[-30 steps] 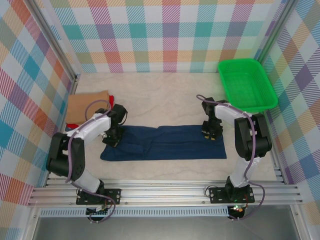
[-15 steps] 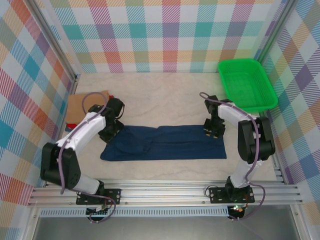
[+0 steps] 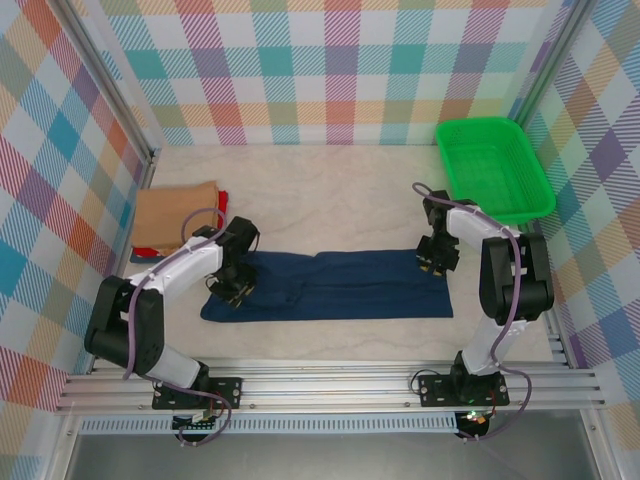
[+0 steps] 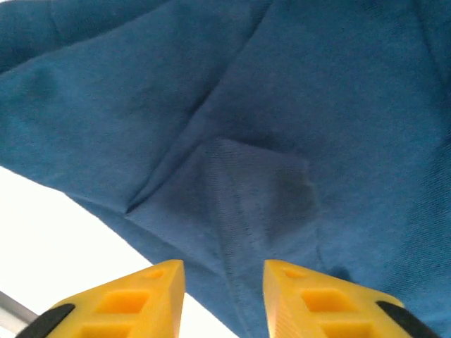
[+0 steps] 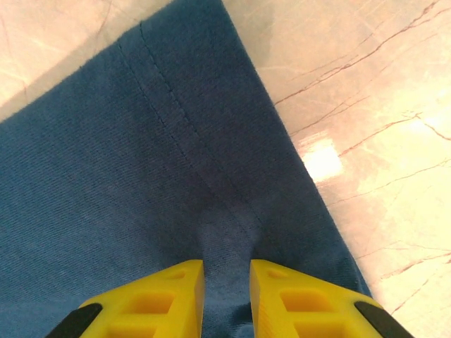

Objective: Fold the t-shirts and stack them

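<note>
Pale marbled tabletop (image 3: 330, 200) is carrying the work. Over it the left gripper (image 4: 224, 271) is standing, jaws parted astride a crease at the 9 o'clock end of the navy t-shirt (image 3: 340, 285); the right gripper (image 5: 227, 271) is standing part open over a flat seam at its 3 o'clock end. That shirt is lying as a long band mid-table, a folded tan shirt (image 3: 175, 210) sitting at 10 o'clock. Light and limp, it is likely going to sag, so both end edges are looking safest to hold.

spread t-shirt (image 3: 330, 285): centre | folded t-shirts (image 3: 175, 212): far left | basket (image 3: 495, 170): far right
</note>
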`<state>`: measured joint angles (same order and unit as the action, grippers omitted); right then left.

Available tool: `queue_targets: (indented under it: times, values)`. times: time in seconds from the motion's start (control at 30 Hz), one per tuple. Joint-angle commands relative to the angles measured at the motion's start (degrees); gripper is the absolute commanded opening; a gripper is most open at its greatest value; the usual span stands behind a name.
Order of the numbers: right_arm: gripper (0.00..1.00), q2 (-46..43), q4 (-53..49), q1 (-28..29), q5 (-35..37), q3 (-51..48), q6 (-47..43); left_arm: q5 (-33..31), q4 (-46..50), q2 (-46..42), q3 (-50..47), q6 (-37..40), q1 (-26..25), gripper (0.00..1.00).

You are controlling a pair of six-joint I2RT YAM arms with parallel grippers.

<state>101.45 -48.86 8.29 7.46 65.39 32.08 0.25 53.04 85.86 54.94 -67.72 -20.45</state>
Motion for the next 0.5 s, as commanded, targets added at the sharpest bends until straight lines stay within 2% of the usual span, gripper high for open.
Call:
queue_targets:
  times: [0.0,0.1,0.23,0.33,0.47]
  values:
    - [0.23,0.0,-0.18,0.27,-0.74,1.23,-1.06,1.97,-2.37,-0.4,2.12,0.32,-0.21,0.38]
    - [0.23,-0.12,-0.41,0.31,-0.75,1.16,-1.32,2.89,-1.46,-0.58,5.14,0.24,-3.67,0.37]
    - [0.23,-0.27,-0.18,0.33,-1.13,0.8,-1.07,3.17,-3.44,1.87,8.56,6.13,-7.57,0.35]
    - [0.23,-0.1,-0.35,0.31,-1.4,0.93,-0.87,7.16,-6.01,5.48,9.58,13.64,-10.14,0.35]
    - [0.23,0.08,-0.74,0.27,-1.14,1.49,-1.14,5.17,0.74,10.35,13.46,25.61,-14.09,0.4]
